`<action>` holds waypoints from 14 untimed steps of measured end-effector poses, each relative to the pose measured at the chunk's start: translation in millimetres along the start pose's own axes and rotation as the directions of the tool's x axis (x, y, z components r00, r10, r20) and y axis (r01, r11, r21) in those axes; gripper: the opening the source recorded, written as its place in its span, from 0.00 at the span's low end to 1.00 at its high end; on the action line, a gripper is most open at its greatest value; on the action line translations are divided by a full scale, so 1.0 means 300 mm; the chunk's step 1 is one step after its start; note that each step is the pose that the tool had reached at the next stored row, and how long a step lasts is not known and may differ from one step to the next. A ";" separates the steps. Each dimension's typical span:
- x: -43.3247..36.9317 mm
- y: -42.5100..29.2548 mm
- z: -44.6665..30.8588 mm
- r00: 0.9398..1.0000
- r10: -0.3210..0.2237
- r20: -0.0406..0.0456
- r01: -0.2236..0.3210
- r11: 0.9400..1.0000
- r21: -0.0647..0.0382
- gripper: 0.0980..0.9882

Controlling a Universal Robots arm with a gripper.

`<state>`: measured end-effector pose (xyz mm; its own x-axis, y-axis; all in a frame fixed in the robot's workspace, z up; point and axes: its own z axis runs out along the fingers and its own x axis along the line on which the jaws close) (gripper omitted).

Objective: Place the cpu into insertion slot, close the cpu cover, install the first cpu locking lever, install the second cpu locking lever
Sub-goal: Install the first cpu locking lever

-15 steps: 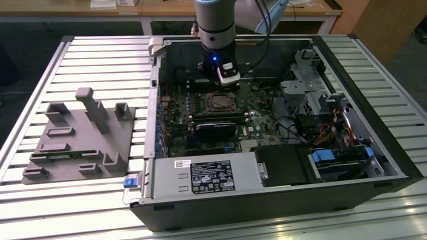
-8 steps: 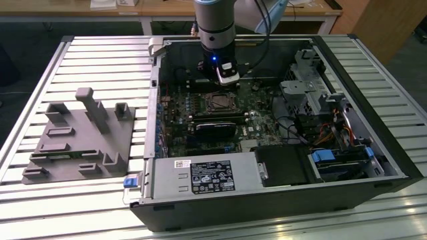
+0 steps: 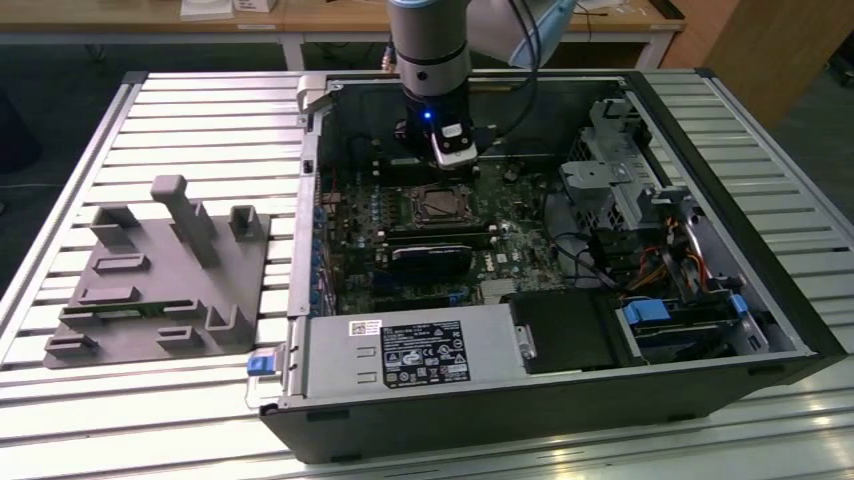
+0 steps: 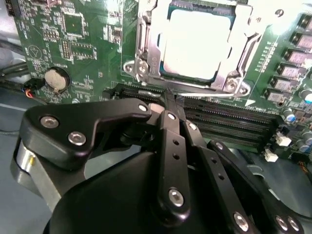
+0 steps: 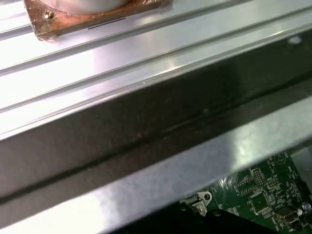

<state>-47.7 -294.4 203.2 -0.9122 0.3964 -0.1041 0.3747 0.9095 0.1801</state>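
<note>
1. The pale silver-grey square cpu (image 4: 195, 44) sits in the dark square insertion slot (image 3: 438, 203) on the green motherboard (image 4: 78, 53). The silver metal-frame cpu cover (image 4: 146, 48) lies down around it.
2. The black claw (image 4: 168, 99) hangs just beside the socket, fingers pressed together, tips at a thin silver locking lever (image 4: 214, 90). I cannot tell whether they pinch it.
3. This looks like lever work. Best done low and steady along the rod's arc, so nothing skids onto the long black memory slots (image 4: 229, 117).
</note>
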 end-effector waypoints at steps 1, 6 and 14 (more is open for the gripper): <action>0.001 0.001 0.000 1.000 0.000 0.000 0.000 1.000 0.000 0.01; 0.002 0.001 0.005 1.000 0.000 0.003 0.000 1.000 -0.001 0.01; 0.003 0.000 0.015 1.000 -0.001 0.010 0.001 1.000 -0.004 0.01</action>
<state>-48.0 -293.6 198.7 -0.9109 0.3965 -0.1140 0.3728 0.9094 0.1841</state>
